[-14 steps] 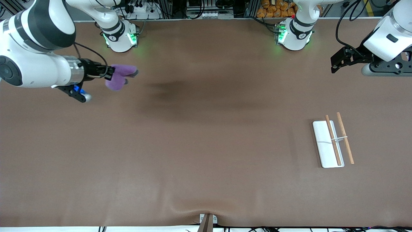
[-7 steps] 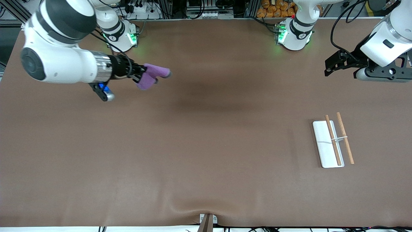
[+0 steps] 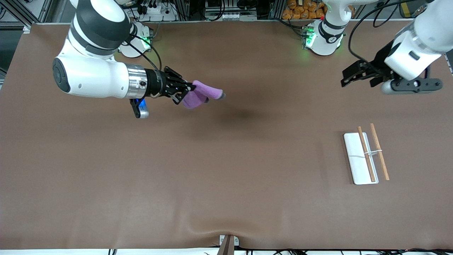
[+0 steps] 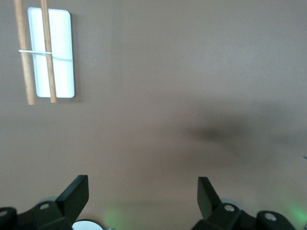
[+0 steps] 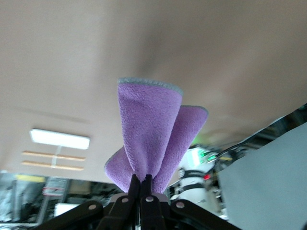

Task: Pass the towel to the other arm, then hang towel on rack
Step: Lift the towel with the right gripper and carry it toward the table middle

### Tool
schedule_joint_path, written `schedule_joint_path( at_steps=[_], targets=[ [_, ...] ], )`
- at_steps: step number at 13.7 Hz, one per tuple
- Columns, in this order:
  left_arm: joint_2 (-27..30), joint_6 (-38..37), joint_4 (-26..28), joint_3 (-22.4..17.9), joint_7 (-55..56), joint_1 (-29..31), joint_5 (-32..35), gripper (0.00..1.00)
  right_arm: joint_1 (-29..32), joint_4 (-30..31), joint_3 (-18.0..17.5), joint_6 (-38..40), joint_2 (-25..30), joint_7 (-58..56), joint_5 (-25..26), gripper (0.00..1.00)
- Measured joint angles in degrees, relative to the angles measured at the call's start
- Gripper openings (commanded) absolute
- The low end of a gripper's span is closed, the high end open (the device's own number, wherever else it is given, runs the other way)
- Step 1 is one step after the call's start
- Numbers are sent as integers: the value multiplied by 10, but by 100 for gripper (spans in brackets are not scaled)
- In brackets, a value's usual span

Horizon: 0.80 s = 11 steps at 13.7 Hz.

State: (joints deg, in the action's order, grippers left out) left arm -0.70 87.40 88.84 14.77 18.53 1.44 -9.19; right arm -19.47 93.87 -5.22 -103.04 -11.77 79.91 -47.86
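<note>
My right gripper (image 3: 187,91) is shut on the purple towel (image 3: 200,95) and holds it in the air over the table, toward the right arm's end. In the right wrist view the towel (image 5: 151,136) stands folded out of the closed fingertips (image 5: 142,184). My left gripper (image 3: 348,76) is open and empty, up in the air over the left arm's end of the table; its fingers (image 4: 74,195) stand wide apart. The rack (image 3: 366,153), a white plate with two wooden rods, lies on the table toward the left arm's end; it also shows in the left wrist view (image 4: 45,52) and the right wrist view (image 5: 58,146).
The brown table mat (image 3: 226,170) covers the whole surface. A small metal bracket (image 3: 228,242) sits at the table's edge nearest the front camera. Cables and boxes lie past the arms' bases.
My right arm has swung the towel from the right arm's end toward the table's middle. My left gripper has moved inward toward the middle and slightly lower. The rack has not moved.
</note>
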Motion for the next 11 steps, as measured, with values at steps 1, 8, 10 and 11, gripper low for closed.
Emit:
schedule_joint_path(
  at_steps=[1, 8, 10, 11],
  targets=[
    [-8, 7, 0, 11, 22, -1, 0, 100, -11, 0, 0, -32, -5, 12, -19, 0],
    [-62, 72, 2, 64, 230, -3, -66, 100, -97, 0, 0, -215, -37, 63, -88, 0],
    [-88, 90, 3, 62, 250, 1, -107, 100, -111, 0, 0, -245, -44, 75, -91, 0],
    [-103, 98, 4, 60, 262, 3, -133, 100, -116, -1, 0, -264, -46, 86, -91, 0]
  ],
)
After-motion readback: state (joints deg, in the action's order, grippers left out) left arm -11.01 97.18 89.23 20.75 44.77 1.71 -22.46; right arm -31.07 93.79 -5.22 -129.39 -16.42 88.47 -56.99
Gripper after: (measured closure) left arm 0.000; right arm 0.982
